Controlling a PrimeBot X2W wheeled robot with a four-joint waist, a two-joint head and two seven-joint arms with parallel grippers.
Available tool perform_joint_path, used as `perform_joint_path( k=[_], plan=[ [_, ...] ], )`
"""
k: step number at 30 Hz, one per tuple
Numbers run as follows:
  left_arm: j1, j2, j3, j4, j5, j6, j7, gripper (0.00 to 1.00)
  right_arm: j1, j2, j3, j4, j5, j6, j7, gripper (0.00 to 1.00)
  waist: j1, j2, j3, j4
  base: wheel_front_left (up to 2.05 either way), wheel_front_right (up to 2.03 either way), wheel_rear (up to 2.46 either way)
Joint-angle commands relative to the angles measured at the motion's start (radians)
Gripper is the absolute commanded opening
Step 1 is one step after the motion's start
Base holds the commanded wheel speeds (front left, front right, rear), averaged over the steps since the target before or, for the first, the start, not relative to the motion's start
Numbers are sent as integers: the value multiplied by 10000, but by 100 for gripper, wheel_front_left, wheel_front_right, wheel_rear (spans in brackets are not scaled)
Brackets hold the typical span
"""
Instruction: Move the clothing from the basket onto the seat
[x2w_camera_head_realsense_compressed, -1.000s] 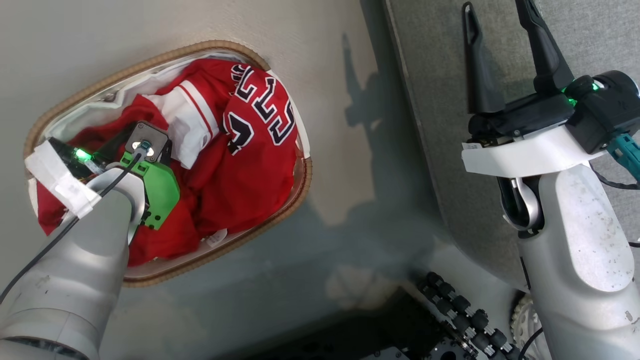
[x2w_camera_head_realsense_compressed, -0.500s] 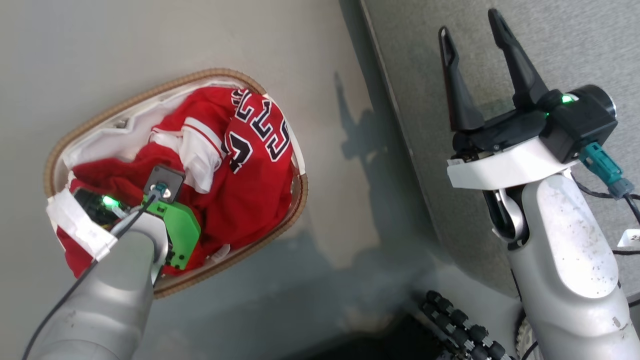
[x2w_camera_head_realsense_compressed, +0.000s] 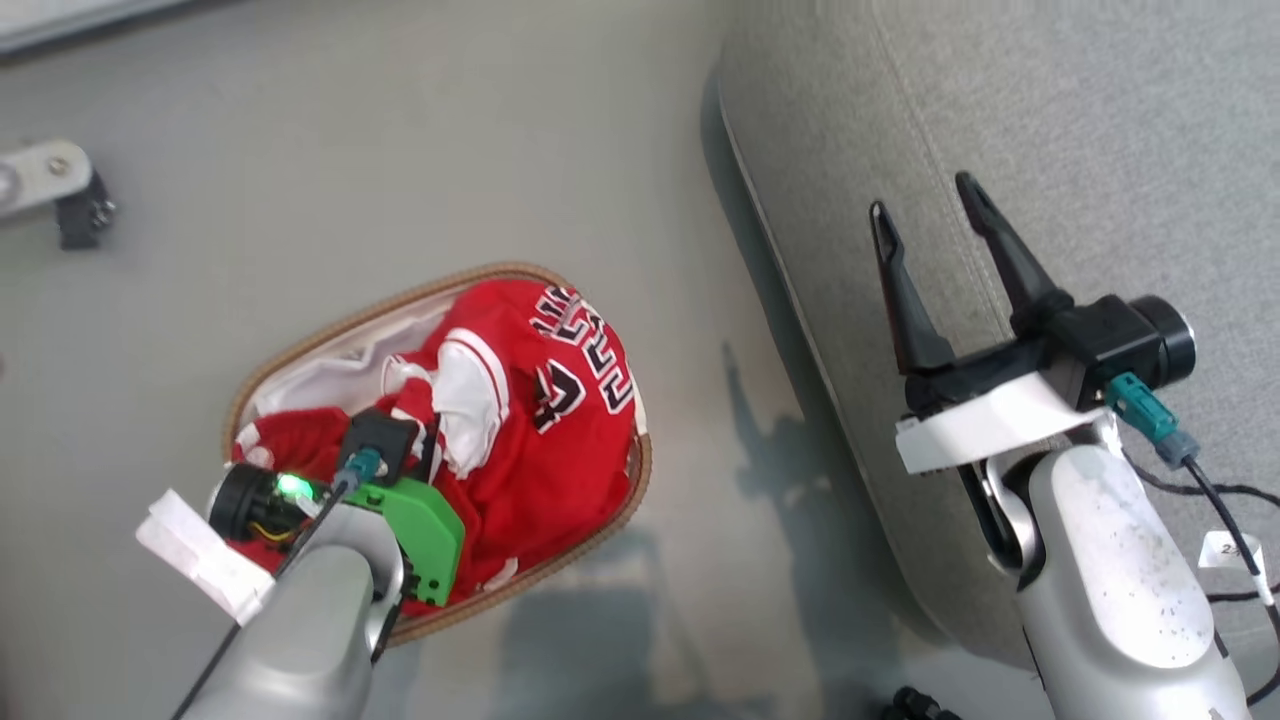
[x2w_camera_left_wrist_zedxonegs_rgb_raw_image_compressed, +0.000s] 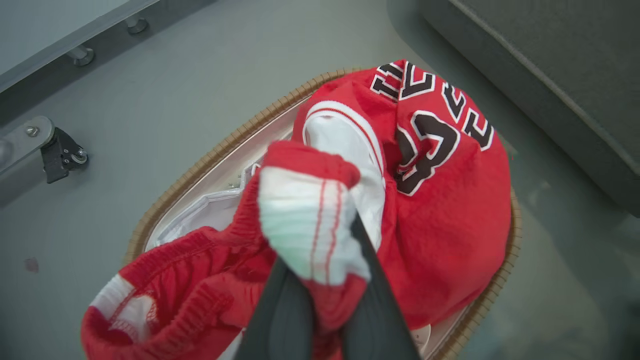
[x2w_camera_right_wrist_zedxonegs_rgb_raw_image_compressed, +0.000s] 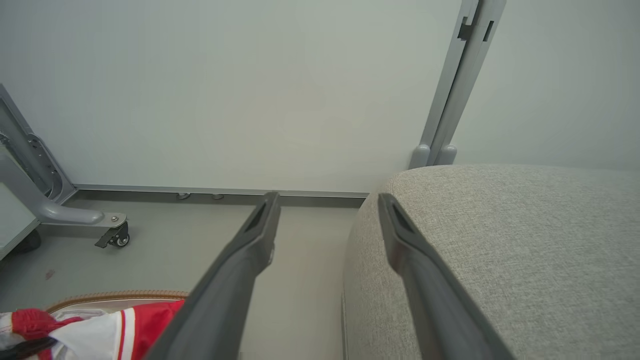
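The left gripper (x2w_camera_left_wrist_zedxonegs_rgb_raw_image_compressed: 320, 280) had its two dark fingers pressed together on a red-and-white fold of the clothing (x2w_camera_left_wrist_zedxonegs_rgb_raw_image_compressed: 450, 210), bunched at the centre of the left wrist view. The rest of the jersey lay heaped in the basket (x2w_camera_left_wrist_zedxonegs_rgb_raw_image_compressed: 200, 165), which sat on the grey floor (x2w_camera_head_realsense_compressed: 400, 150) at the lower left of the head view. The seat (x2w_camera_head_realsense_compressed: 1050, 120) took up the upper right there, a strip of floor away from the basket. Over its edge the right gripper (x2w_camera_head_realsense_compressed: 922, 195) hung with fingers spread wide, holding nothing.
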Motion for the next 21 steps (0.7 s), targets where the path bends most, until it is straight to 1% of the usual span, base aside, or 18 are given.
perform_joint_path(
  k=[1, 10, 15, 21],
  plan=[
    [320, -60, 79, -295, -34, 66, -37, 0, 309, -45, -55, 108, -39, -6, -45, 100, 0, 0, -1338, 597, 0, 0, 0],
    [1574, -271, 682, -2560, 37, 140, -39, 0, 1174, -45, -216, 405, -139, -6, -47, 100, 0, 0, -2668, 1048, 0, 0, 0],
    [2032, -506, 1115, -3705, -99, 59, -39, 0, 1589, -44, -302, 518, -174, -7, -47, 100, 0, 0, -3227, 1243, 0, 0, 0],
    [2260, -729, 1292, -4885, -150, -34, -40, 0, 2039, -45, -276, 647, -199, -7, -47, 100, 0, 0, -3781, 1367, 0, 0, 0]
  ],
)
